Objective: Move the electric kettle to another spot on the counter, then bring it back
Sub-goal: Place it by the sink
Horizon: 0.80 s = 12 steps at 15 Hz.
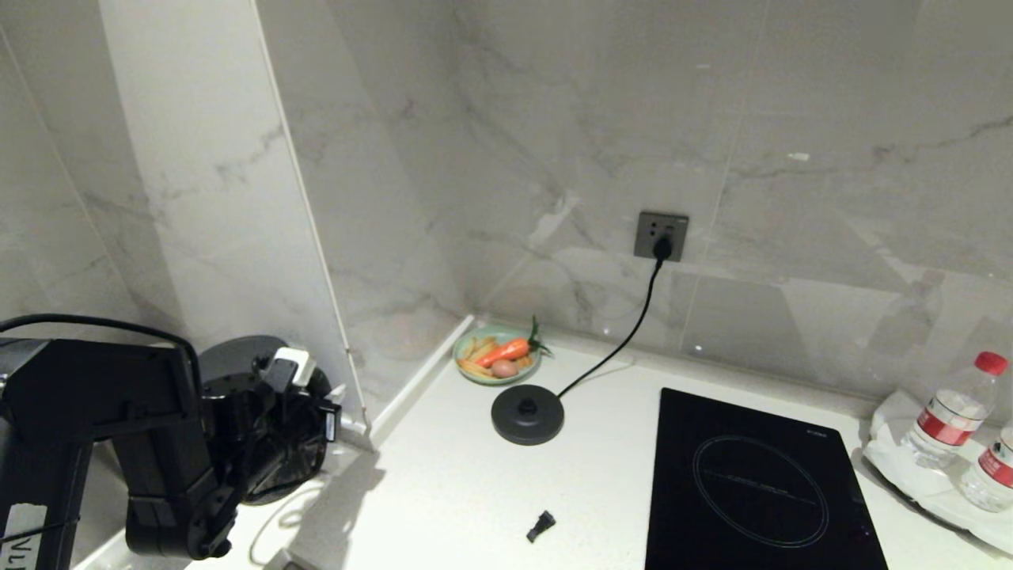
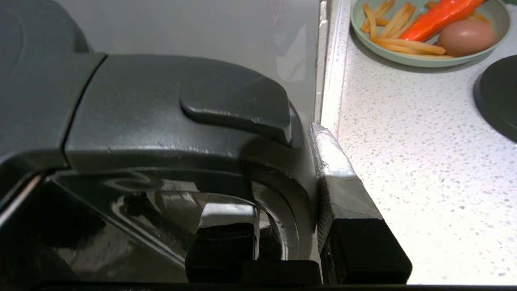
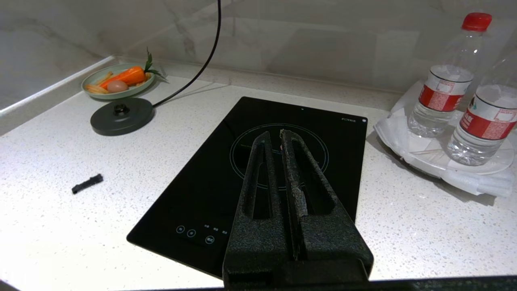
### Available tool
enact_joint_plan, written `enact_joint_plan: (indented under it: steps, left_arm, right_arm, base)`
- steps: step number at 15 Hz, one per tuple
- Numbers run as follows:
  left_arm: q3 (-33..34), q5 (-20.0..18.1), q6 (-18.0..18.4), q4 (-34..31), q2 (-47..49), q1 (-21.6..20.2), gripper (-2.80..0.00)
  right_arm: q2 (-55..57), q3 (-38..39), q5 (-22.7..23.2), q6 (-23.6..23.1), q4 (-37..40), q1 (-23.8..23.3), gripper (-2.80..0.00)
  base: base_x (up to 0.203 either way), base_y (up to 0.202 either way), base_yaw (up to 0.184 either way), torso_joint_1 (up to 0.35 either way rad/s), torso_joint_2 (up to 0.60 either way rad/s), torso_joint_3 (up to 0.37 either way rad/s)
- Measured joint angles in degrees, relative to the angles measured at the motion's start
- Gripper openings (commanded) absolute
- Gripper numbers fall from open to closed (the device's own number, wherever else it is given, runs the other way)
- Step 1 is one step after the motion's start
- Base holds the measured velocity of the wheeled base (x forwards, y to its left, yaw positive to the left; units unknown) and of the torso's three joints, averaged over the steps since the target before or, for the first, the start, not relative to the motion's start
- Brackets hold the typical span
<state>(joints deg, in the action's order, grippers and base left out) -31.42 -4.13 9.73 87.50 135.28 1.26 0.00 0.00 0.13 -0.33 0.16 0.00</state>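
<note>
The electric kettle (image 1: 233,356) is at the far left of the counter (image 1: 443,475), beside the protruding wall corner and well away from its base disc (image 1: 527,414). My left arm (image 1: 158,412) hides most of it, so only the grey lid and part of the black body show. In the left wrist view, the left gripper (image 2: 278,178) is shut on the kettle's loop handle (image 2: 282,218), with one finger inside the loop and one outside. The kettle's top (image 2: 161,121) fills that view. The right gripper (image 3: 274,135) hangs shut and empty over the cooktop (image 3: 258,169).
A green plate (image 1: 497,356) with a carrot, an egg and fries sits in the back corner, behind the base disc. The disc's cord runs to a wall socket (image 1: 661,236). A small black piece (image 1: 541,526) lies near the counter's front. Water bottles (image 1: 950,412) stand on a white tray at the right.
</note>
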Motion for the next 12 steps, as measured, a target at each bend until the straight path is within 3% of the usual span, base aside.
enact_joint_plan:
  steps: [5,6,12]
  left_arm:
    - [-0.1,0.6,0.1,-0.4,0.3,0.7,-2.80]
    - [-0.1,0.7,0.1,-0.4,0.2,0.8,0.00]
    - [0.5,1.4,0.0,-0.5,0.0,1.6,0.00]
  right_arm:
    - [0.0,0.0,0.0,0.0,0.0,0.0,-2.80]
    - [0.0,0.0,0.0,0.0,0.0,0.0,-2.80]
    - [0.0,0.0,0.0,0.0,0.0,0.0,-2.80]
  base:
    - [0.000,0.000,0.000,0.000,0.00,0.000]
    - [0.000,0.000,0.000,0.000,0.00,0.000]
    - [0.000,0.000,0.000,0.000,0.00,0.000]
